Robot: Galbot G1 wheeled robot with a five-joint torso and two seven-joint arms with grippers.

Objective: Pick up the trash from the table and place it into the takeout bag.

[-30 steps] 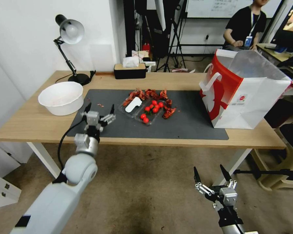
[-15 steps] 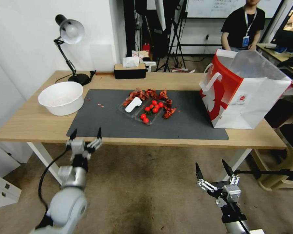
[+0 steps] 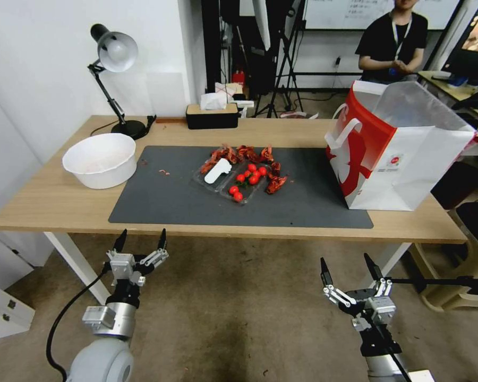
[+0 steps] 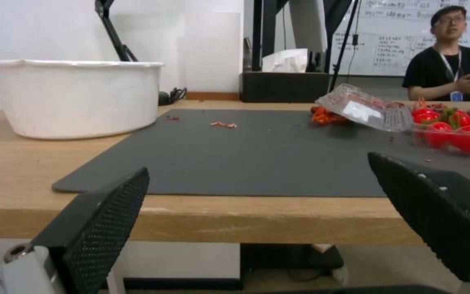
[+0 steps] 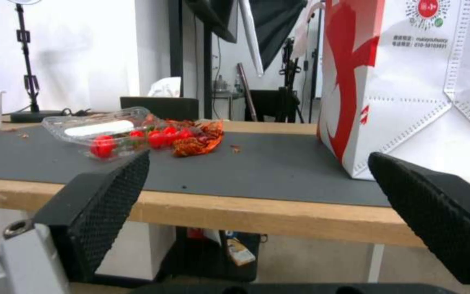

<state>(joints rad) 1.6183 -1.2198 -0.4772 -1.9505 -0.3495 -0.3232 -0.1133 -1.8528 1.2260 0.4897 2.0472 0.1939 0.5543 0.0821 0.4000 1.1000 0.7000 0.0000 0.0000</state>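
Below table (image 3: 48, 209) edge, left gripper (image 3: 141, 239) and right gripper (image 3: 346, 263) fingers spread, takeout bag (image 3: 409, 164) interior hidden.

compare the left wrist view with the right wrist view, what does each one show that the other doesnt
Left wrist alone: the whole white bowl on the table, the open left pincer and a person behind.

Right wrist alone: the takeout bag standing on the mat's far end, and the open right pincer.

Both: the dark mat, the clear tray of red tomatoes, red scraps beside it, and the table's front edge.
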